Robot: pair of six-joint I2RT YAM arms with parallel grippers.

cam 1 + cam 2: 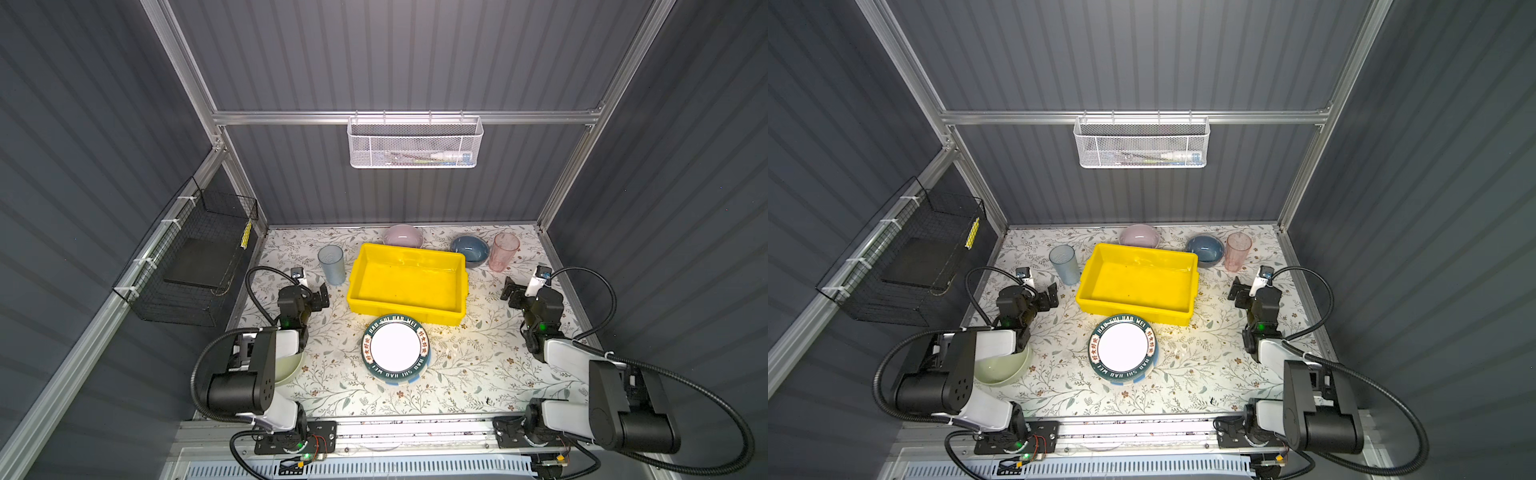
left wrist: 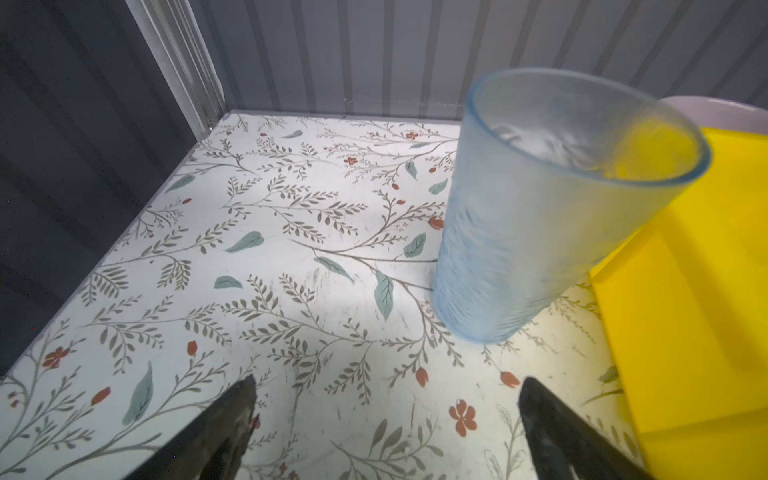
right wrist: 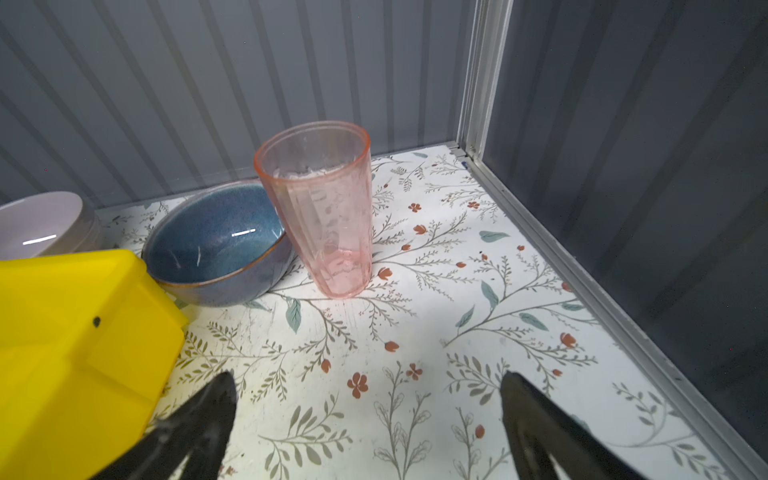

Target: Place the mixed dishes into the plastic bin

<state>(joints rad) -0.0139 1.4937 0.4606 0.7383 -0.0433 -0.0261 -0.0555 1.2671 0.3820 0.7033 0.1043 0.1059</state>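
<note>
Yellow bin (image 1: 403, 311) sat mid-tabletop (image 1: 457, 374), and every dish in view stood outside it. A plate stack topped by the green-rimmed lettered plate (image 1: 395, 348) was just in front of the bin's near wall, with blue-white striped edges showing underneath. Blue tumbler (image 1: 332, 264) stood upright just beside the bin's left wall. Lilac bowl (image 1: 402, 236) was behind the far wall. Dark blue bowl (image 1: 469, 249) was at the far right corner, and the pink tumbler (image 1: 503, 252) stood upright right next to it; couldn't tell whether they touched. Pale green bowl (image 1: 1000, 368) was at the near left, partly hidden under the left arm. Left pincer (image 2: 388, 384) was spread wide and gripping nothing, pointed at the blue tumbler. Right pincer (image 3: 368, 378) was also spread wide and empty, facing the pink tumbler. Both hung above the tabletop, clear of the dishes.
</note>
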